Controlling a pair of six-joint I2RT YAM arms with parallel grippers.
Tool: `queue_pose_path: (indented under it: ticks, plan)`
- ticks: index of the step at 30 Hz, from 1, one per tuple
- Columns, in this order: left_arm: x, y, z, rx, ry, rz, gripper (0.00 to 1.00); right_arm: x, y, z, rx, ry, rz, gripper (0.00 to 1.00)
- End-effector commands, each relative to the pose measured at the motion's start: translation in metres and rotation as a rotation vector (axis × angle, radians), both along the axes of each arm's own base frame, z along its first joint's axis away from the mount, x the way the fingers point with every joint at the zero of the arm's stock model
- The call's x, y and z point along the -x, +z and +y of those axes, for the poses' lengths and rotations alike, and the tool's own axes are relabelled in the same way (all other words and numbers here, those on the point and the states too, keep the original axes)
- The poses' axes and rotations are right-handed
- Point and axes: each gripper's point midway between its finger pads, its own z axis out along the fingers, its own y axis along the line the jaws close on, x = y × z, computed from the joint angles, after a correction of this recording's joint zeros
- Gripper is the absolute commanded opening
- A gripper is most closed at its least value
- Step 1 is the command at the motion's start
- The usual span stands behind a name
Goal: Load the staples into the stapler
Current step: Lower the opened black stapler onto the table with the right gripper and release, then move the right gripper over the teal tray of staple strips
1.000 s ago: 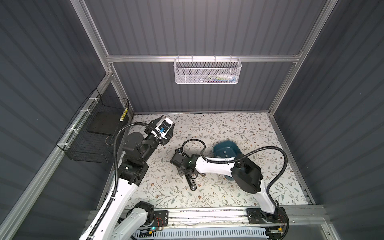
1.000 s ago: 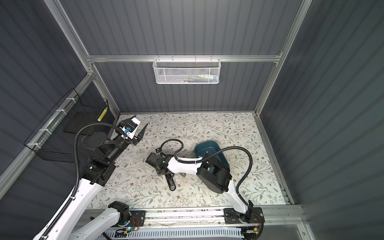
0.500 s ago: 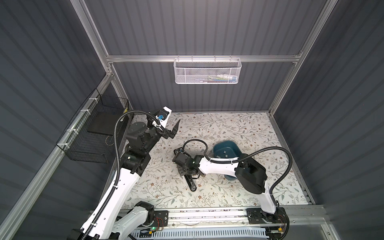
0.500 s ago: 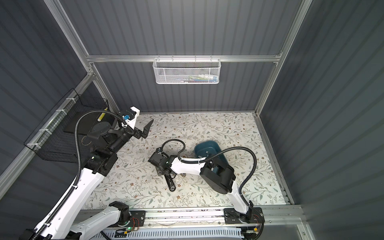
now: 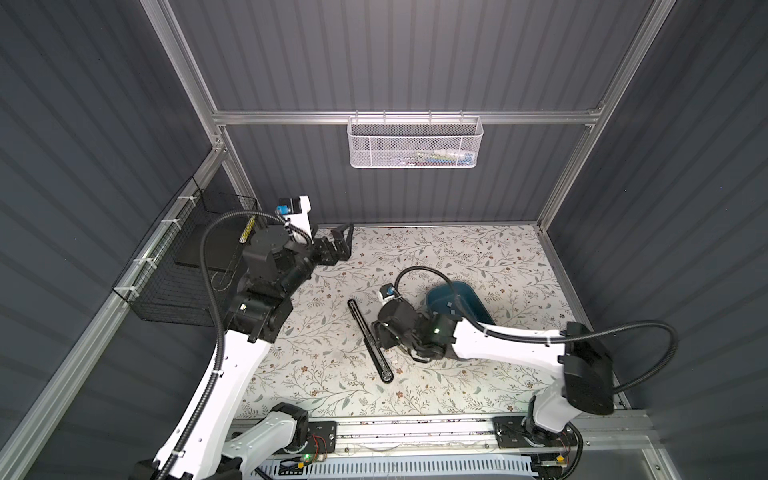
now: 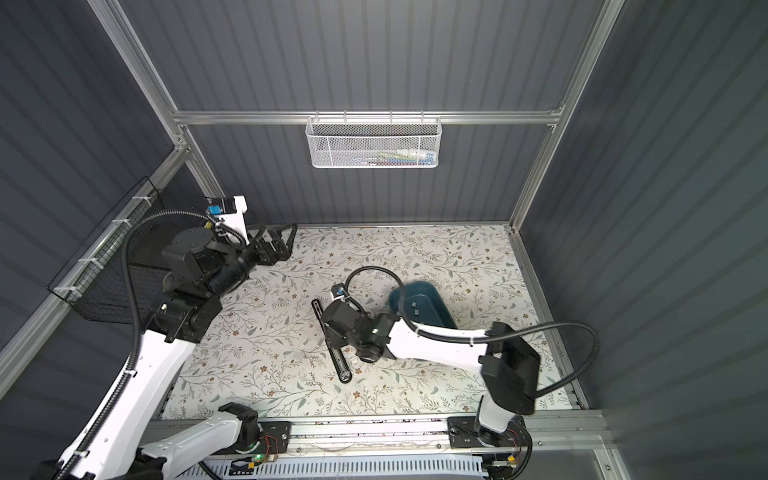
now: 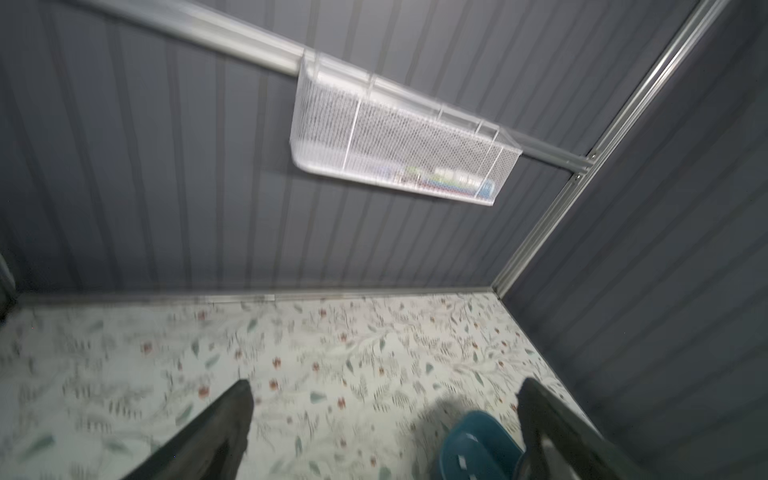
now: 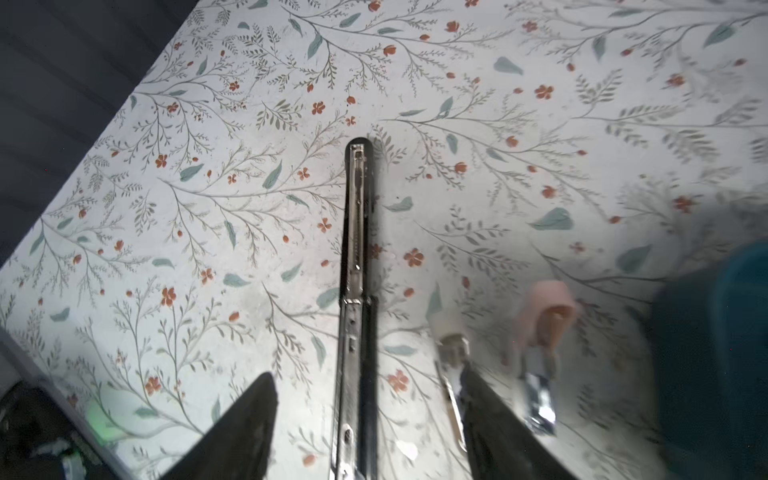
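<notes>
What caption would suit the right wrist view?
Right gripper, jaws apart above the opened stapler lying on the floral table, teal tray alongside.

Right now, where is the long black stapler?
In both top views the stapler lies unfolded on the middle of the floral table, below the open right hand, with the blue tub just to its right.

On the floral-print table mat (image 5: 478, 374) the long black metal stapler (image 5: 379, 361), opened flat, lies below my right claw (image 8: 365, 376), and the teal oval plastic tub (image 5: 469, 291) holding the small grey metal staples (image 6: 417, 306) sits just behind it, to its right.
</notes>
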Motion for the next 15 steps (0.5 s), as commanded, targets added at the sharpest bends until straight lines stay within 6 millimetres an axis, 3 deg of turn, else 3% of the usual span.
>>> queue_pose_path:
  ticks: [1, 4, 7, 11, 15]
  plan:
    - [0.029, -0.075, 0.026, 0.136, 0.133, 0.228, 0.99, 0.008, 0.035, -0.033, -0.088, -0.031, -0.066, 0.74]
    - [0.048, -0.102, 0.032, 0.113, 0.104, 0.123, 0.99, 0.023, 0.056, -0.062, -0.153, -0.020, -0.076, 0.74]
    - [0.045, -0.150, 0.041, 0.048, 0.169, 0.235, 0.99, 0.032, 0.069, -0.091, -0.175, -0.047, -0.087, 0.74]
    - [0.031, -0.206, 0.043, -0.140, 0.180, 0.387, 0.99, 0.017, 0.061, -0.132, -0.116, -0.164, -0.049, 0.65]
    - [0.025, -0.232, 0.053, -0.219, 0.227, 0.371, 0.99, 0.001, 0.039, -0.157, -0.045, -0.213, 0.028, 0.60]
